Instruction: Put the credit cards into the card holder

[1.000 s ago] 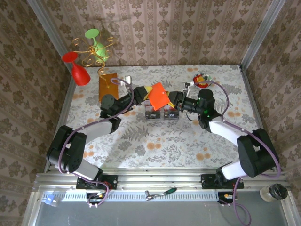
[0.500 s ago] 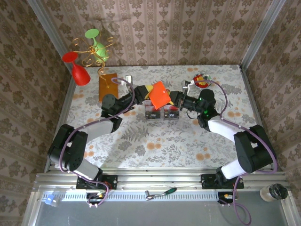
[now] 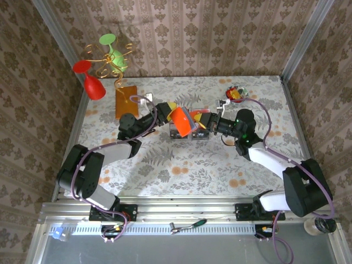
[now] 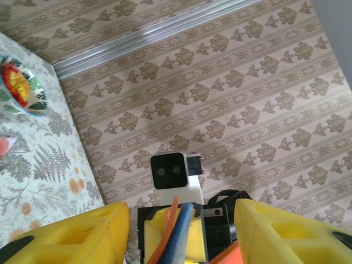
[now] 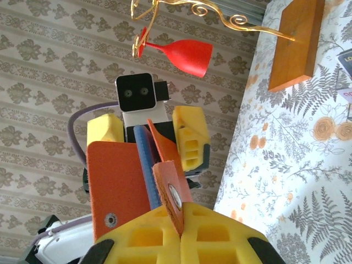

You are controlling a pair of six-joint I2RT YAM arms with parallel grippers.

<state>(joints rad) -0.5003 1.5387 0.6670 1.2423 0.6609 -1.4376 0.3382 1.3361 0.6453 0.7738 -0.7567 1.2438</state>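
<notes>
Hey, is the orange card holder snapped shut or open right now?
Open. The card holder is unsnapped: its flap, pinched in the right gripper, stands apart from the stud panel, blue lining showing between.

Our arms reach inward, grippers facing. Our left gripper (image 3: 174,110) has its fingers apart; our right gripper (image 3: 201,122) is clamped on the card holder (image 3: 181,121).

One card holder (image 3: 183,121), four credit cards (image 3: 199,133) lying on the one table (image 3: 165,170), two stemmed glasses (a red glass (image 3: 93,86) and a green glass (image 3: 117,59)), one orange-brown block (image 3: 126,100), and one small patterned bowl (image 3: 235,93).
</notes>
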